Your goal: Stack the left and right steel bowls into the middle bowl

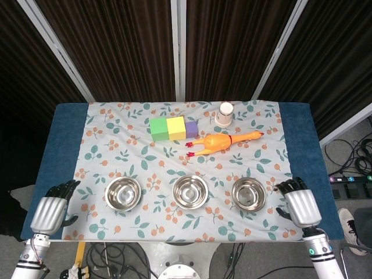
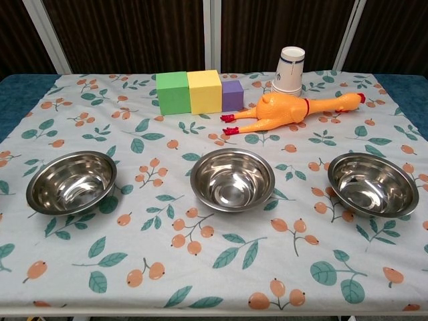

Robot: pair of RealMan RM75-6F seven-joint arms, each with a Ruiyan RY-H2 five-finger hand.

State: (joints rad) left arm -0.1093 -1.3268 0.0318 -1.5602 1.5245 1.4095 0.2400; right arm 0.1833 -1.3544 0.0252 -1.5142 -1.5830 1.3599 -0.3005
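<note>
Three empty steel bowls stand in a row near the table's front edge: the left bowl (image 1: 123, 193) (image 2: 71, 182), the middle bowl (image 1: 190, 191) (image 2: 233, 178) and the right bowl (image 1: 249, 193) (image 2: 373, 184). My left hand (image 1: 49, 212) hangs off the table's front left corner, well apart from the left bowl, holding nothing, its fingers apart and slightly bent. My right hand (image 1: 301, 204) is over the blue table edge just right of the right bowl, not touching it, also holding nothing. The chest view shows neither hand.
Behind the bowls lie an orange rubber chicken (image 1: 224, 140) (image 2: 287, 110), a green, yellow and purple block row (image 1: 173, 128) (image 2: 198, 91) and an upturned paper cup (image 1: 224, 114) (image 2: 289, 69). A floral cloth (image 1: 157, 163) covers the table.
</note>
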